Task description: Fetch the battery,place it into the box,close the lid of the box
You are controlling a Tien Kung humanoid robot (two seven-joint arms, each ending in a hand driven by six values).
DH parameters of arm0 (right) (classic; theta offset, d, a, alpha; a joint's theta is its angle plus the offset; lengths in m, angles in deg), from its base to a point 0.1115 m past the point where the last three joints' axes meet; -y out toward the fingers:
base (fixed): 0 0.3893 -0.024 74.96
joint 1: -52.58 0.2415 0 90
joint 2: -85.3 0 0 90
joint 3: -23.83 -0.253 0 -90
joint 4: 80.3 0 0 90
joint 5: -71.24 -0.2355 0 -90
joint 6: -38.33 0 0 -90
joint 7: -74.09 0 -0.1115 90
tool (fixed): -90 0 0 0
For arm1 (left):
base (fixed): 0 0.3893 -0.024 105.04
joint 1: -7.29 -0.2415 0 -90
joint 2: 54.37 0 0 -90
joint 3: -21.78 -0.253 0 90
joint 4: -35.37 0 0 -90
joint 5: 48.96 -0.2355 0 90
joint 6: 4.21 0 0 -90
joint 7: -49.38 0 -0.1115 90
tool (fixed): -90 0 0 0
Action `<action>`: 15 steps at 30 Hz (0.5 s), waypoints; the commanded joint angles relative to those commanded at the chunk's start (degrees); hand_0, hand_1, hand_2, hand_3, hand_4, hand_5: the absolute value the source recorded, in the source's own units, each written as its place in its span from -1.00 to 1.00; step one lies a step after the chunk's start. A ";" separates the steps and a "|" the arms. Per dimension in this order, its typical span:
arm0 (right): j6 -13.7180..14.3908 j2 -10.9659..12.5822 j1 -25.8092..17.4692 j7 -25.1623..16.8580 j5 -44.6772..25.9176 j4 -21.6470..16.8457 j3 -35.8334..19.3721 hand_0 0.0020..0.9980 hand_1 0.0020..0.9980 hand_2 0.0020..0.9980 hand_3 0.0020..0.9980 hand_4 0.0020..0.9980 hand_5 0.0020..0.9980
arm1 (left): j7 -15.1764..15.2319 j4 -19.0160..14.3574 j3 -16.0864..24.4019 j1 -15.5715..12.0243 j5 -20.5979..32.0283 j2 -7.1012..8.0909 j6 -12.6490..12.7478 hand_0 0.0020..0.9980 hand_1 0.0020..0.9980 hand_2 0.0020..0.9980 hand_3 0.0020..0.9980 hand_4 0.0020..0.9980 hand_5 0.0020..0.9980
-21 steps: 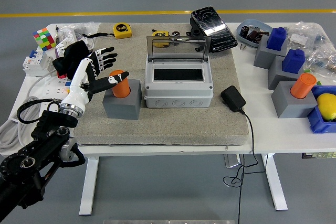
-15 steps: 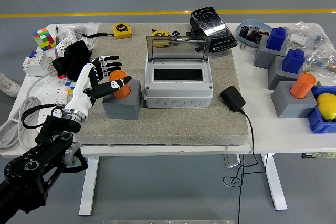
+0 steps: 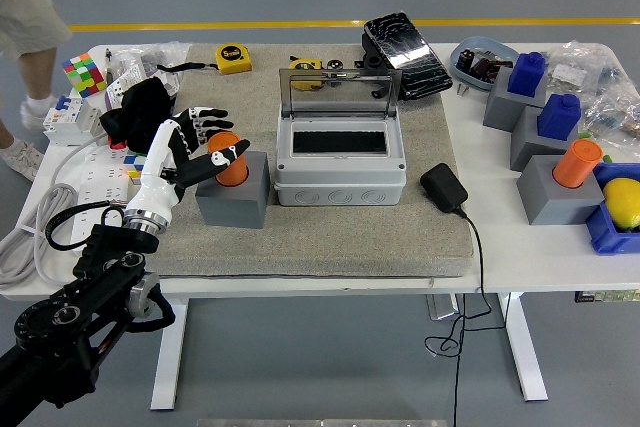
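Note:
An orange cylindrical battery [image 3: 231, 163] stands upright in a grey block holder [image 3: 234, 193] on the grey mat, left of centre. My left hand [image 3: 200, 142] is right beside it on its left, fingers spread, thumb [image 3: 227, 156] over the battery's top; it holds nothing. The grey box [image 3: 340, 155] sits at the mat's centre with its clear lid [image 3: 338, 94] standing open at the back. My right hand is out of view.
A black power adapter [image 3: 443, 188] with its cable lies right of the box. More grey holders with an orange battery [image 3: 577, 162] and blue pieces [image 3: 529, 74] stand at the right. Clutter, a black cloth [image 3: 140, 107] and cables lie at the left. A person's legs [image 3: 25, 37] show at top left.
My left hand has hardly moved, thumb still over the battery's top. A person has walked into view at the top left.

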 joint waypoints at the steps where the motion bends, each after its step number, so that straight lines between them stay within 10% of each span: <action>1: 0.00 -0.01 0.01 0.00 0.01 0.00 -0.01 0.36 0.44 0.43 0.38 1.00 0.39 | -0.05 0.06 0.03 0.13 0.03 0.02 -0.03 0.20 0.02 0.02 0.07 0.86 -1.00; 15: -0.08 -0.11 0.04 -0.04 0.09 0.00 -0.25 0.36 0.45 0.43 0.38 1.00 0.39 | -0.14 -2.50 0.52 -1.03 -1.18 0.18 -1.90 0.39 0.14 0.06 0.12 1.00 -1.00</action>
